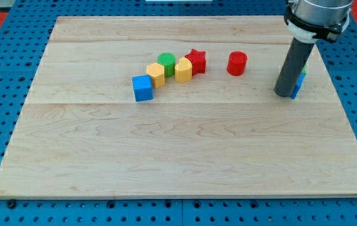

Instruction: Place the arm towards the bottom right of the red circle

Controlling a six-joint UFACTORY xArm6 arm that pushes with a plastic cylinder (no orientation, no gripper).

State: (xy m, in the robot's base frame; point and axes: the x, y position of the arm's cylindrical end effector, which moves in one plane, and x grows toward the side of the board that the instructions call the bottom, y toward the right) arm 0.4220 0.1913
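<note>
While planted right of red circle: my tip.
Near table right edge, against blue block; no claw in view.

Blue cube, two yellow blocks, green circle, red star on wooden board.

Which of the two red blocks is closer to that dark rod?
The red circle, standing alone. The red star sits farther toward the view's left, touching the cluster. My tip is at the circle's lower right.
</note>
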